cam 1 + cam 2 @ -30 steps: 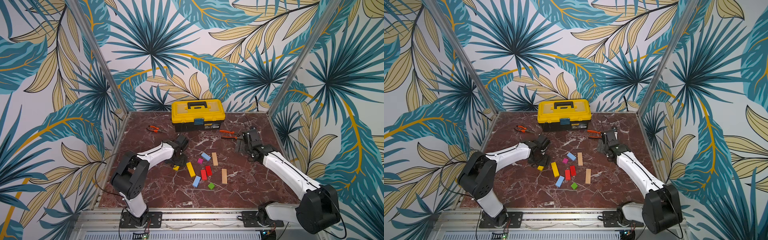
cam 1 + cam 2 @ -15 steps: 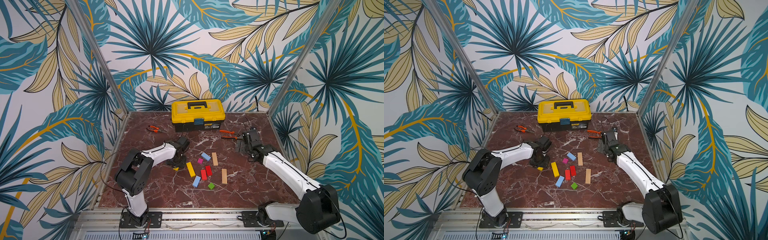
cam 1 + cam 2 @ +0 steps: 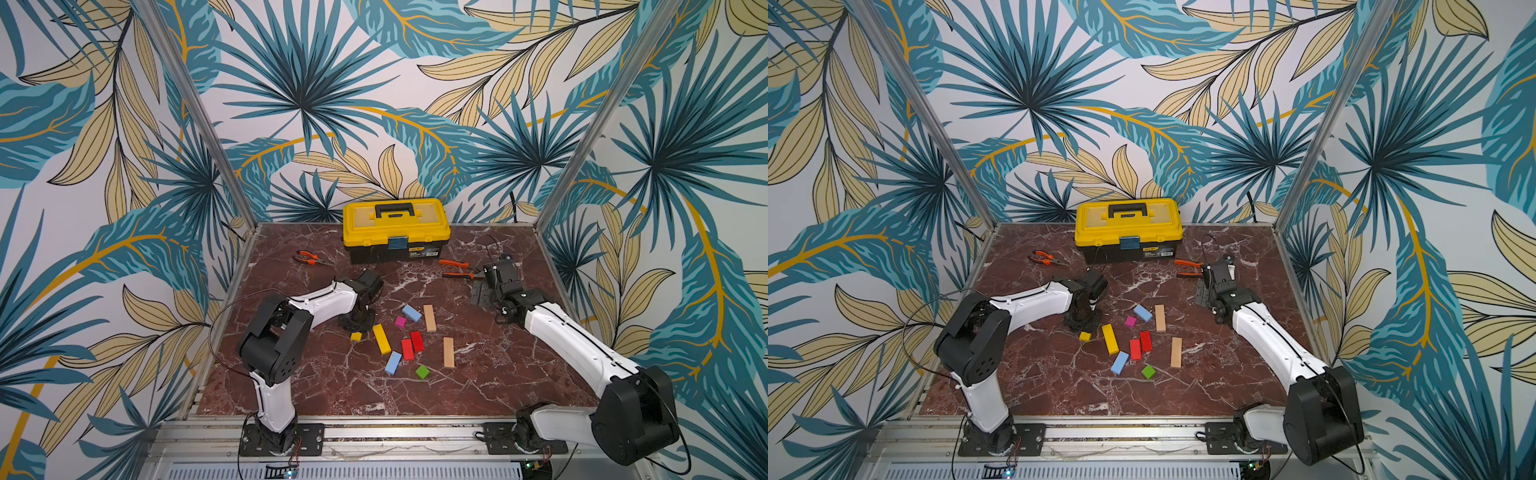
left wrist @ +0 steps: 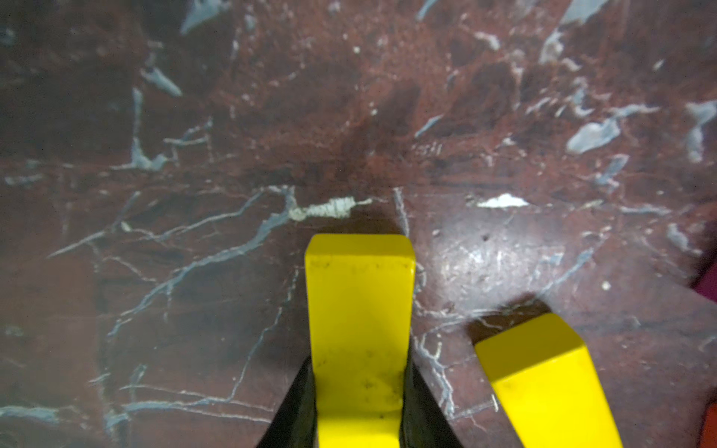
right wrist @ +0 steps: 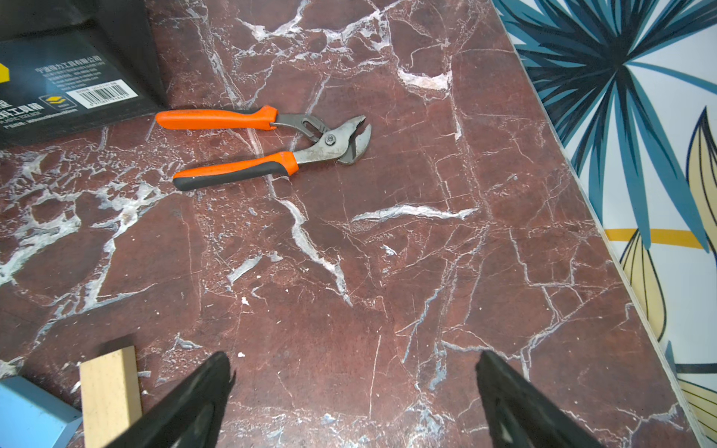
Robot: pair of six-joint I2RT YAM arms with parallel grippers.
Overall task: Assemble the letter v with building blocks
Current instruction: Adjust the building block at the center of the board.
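The building blocks lie loose on the marble table (image 3: 332, 386). My left gripper (image 3: 357, 325) reaches down at their left edge and is shut on a yellow bar (image 4: 359, 310), only its end (image 3: 355, 336) showing in both top views. The other yellow bar (image 3: 381, 339) lies just right of it, also seen in the left wrist view (image 4: 543, 388). Further right lie a magenta cube (image 3: 400, 321), two red blocks (image 3: 412, 345), two light-blue blocks (image 3: 411, 312), a green cube (image 3: 422, 371) and two tan bars (image 3: 429, 318). My right gripper (image 3: 480, 293) hangs open near the back right, nothing between its fingers (image 5: 201, 391).
A yellow toolbox (image 3: 396, 228) stands at the back centre. Orange-handled pliers (image 3: 309, 258) lie at the back left. A second pair of pliers (image 5: 271, 143) lies just beyond my right gripper. Patterned walls (image 3: 665, 208) close in the table on three sides.
My left gripper has come down over the yellow bar and shut on it, and the left arm has shifted right. The right arm has not moved.
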